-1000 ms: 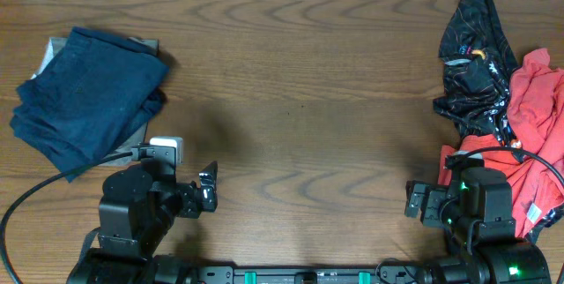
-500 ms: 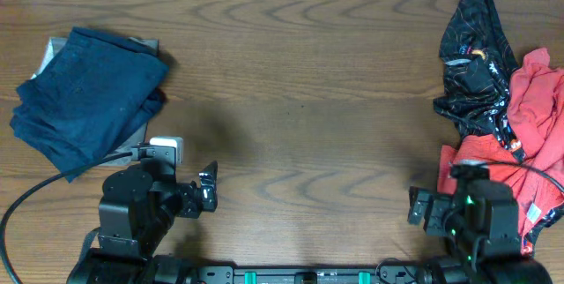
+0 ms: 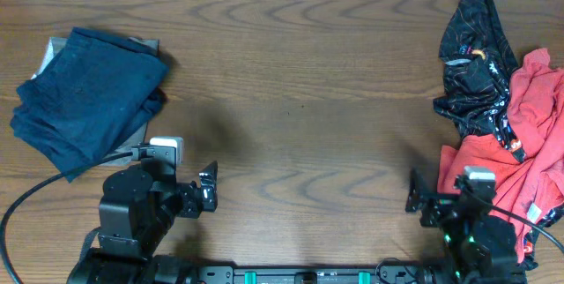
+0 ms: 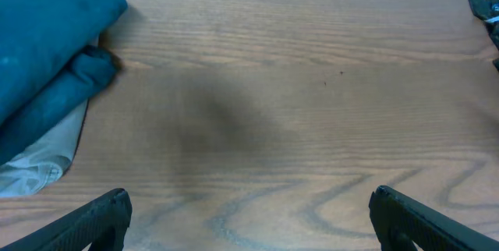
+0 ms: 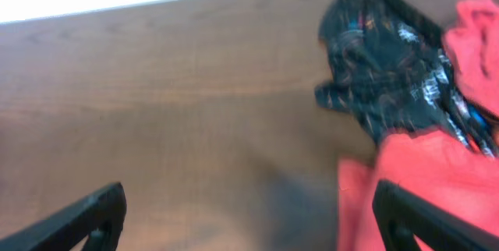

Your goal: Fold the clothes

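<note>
A folded dark blue garment (image 3: 86, 99) lies at the left of the table on a pale cloth; it also shows in the left wrist view (image 4: 47, 48). A crumpled black patterned garment (image 3: 476, 59) and a red garment (image 3: 529, 134) lie in a heap at the right; both show in the right wrist view, the black one (image 5: 386, 56) above the red one (image 5: 437, 181). My left gripper (image 4: 249, 216) is open and empty near the front edge, right of the blue garment. My right gripper (image 5: 249, 220) is open and empty, just left of the red garment.
The brown wooden table (image 3: 300, 99) runs between the two piles. A black cable (image 3: 35, 196) loops from the left arm at the front left. The table's far edge meets a white background at the top.
My right gripper has moved slightly away from the front edge, and its fingers now sit higher in the overhead view. The left arm and the clothes have not moved.
</note>
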`<state>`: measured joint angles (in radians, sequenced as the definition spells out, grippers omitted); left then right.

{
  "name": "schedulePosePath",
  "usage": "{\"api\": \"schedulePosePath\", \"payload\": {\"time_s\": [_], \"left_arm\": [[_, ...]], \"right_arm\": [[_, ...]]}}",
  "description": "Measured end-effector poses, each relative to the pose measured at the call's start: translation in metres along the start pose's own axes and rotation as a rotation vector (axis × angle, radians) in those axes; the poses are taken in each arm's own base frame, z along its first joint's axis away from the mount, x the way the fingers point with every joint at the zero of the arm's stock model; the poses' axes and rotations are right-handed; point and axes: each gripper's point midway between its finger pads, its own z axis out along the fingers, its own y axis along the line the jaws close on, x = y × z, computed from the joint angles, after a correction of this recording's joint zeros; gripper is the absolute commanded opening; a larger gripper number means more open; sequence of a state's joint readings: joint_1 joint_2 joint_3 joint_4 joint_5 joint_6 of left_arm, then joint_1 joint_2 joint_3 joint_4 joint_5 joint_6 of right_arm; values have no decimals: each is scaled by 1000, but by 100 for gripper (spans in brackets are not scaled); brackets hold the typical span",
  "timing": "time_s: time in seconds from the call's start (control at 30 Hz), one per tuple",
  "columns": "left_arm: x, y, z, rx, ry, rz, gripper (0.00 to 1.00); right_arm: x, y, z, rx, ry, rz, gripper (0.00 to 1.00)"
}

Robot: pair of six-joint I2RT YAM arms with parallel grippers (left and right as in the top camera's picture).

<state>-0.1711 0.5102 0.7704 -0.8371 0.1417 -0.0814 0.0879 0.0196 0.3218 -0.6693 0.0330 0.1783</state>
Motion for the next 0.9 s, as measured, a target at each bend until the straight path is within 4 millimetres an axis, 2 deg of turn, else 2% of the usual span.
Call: {"api": "schedulePosePath", "payload": {"time_s": [0.1, 0.23, 0.33, 0.57, 0.9], "left_arm": [[0, 0, 0, 0, 0, 0, 98], [0, 1, 0, -3, 0, 0, 98], [0, 1, 0, -3, 0, 0, 98], [0, 1, 0, -3, 0, 0, 98], [0, 1, 0, -3, 0, 0, 98]], "right_arm": [[0, 3, 21, -27, -77, -8, 99], [-13, 8, 37, -66, -236, -21, 99], [-18, 11, 40, -79, -300, -60, 99], [-12, 13, 42, -75, -290, -204, 99], [-12, 14, 42, -76, -292, -247, 99]]}}
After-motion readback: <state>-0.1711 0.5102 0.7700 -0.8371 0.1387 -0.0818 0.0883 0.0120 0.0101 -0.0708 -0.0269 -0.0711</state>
